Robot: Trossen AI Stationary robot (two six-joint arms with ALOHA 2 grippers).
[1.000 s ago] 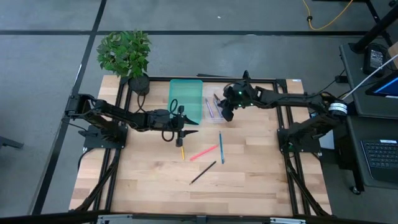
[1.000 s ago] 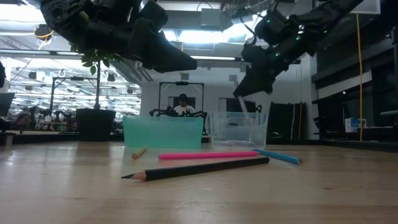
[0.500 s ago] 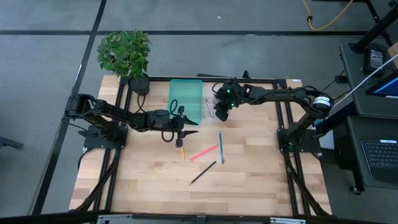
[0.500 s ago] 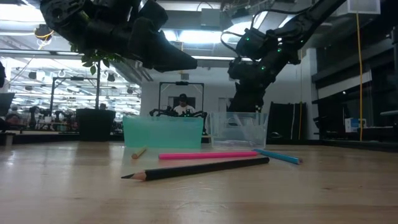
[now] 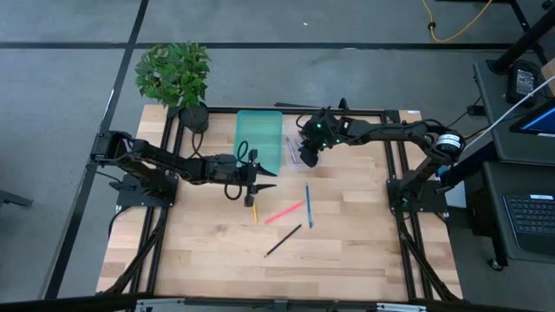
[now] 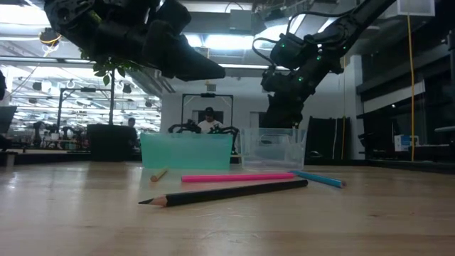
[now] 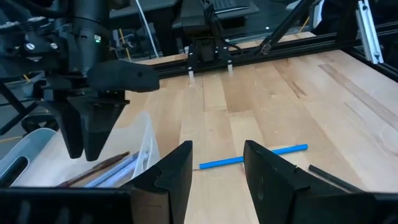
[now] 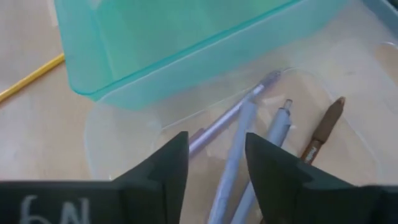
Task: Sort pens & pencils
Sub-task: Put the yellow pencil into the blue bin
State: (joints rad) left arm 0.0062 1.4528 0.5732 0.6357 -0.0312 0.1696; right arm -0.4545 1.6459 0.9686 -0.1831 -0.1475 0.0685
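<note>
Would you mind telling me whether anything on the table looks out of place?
Nothing damaged or spilled. Four sticks lie loose on the wooden tabletop: yellow pencil, pink stick, blue stick, black pencil.

Table (image 5: 347,251): pale wood planks, smooth, faint sheen. Teal tray (image 5: 259,130): translucent plastic, glossy. Clear tray (image 8: 348,162): transparent plastic, glossy. Arms: matt black. Black pencil (image 6: 227,193): painted, slight gloss, bare wood at tip. Plant pot (image 5: 193,116): matt black.

Lighting's pretty even from overhead, soft shadows on the counter (image 5: 347,243). Low view is backlit by bright ceiling lights (image 6: 234,41), so both arms go silhouette-dark. Right wrist view is close-up soft, hazy through the clear tray (image 8: 348,149).
</note>
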